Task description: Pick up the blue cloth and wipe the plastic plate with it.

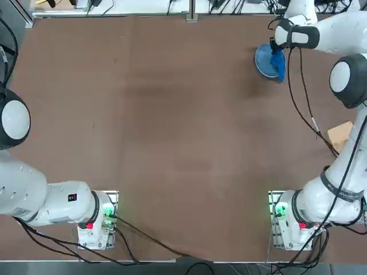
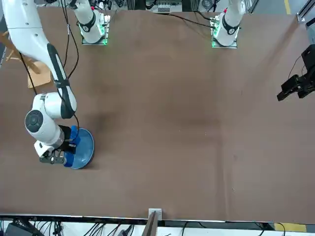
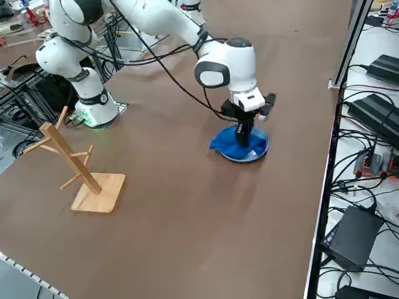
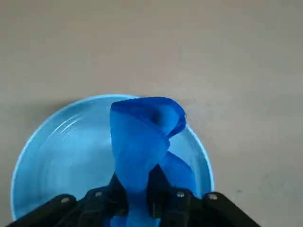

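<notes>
As the right hand (image 4: 137,196) is pinching the bunched blue cloth (image 4: 137,146) between closed fingers — presumably so loose folds can rub — it is pointing down over the sky-blue plastic plate (image 4: 75,151), which is lying on the brown desk (image 2: 187,137), its cloth draping over the rim.

The table (image 1: 172,143) has a flat brown top, with a few small pale marks on it. Near its far edge, toward the right side, the light-blue plastic plate (image 1: 264,62) lies flat, the rim upward. Closer to the robot's edge, and more to the right, there stands a wooden stand (image 3: 100,193) on a square base, with its post leaning and with pegs. At the robot's edge is fixed the right arm's base (image 1: 291,220), and dark cables (image 1: 157,242) run there over the surface.
</notes>
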You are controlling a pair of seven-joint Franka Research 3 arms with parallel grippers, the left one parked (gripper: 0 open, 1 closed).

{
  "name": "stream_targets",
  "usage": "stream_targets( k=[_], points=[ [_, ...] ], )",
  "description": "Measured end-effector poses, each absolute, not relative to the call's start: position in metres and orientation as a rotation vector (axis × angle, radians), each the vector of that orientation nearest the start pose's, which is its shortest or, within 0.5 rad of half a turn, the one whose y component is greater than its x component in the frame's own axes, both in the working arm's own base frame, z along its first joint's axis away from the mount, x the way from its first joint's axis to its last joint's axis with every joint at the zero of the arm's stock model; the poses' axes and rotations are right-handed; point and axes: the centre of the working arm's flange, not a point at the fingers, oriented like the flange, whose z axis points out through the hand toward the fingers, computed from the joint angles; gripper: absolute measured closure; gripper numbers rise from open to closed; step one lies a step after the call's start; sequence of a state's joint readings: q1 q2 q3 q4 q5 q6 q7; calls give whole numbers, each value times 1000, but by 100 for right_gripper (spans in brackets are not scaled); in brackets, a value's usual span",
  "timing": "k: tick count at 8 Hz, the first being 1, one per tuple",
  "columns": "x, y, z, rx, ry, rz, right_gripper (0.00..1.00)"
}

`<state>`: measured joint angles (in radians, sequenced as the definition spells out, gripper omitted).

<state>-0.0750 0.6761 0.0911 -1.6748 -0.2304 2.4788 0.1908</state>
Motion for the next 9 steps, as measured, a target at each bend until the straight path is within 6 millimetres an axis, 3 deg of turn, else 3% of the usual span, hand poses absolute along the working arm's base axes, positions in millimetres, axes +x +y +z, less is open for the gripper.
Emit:
stream_targets(
  k=[2,6,9],
  points=[
    [683,2,198,-3201,39,-246,84],
    [681,-6,199,-3203,56,-262,84],
    [681,1,199,-3194,131,-264,85]
  ],
)
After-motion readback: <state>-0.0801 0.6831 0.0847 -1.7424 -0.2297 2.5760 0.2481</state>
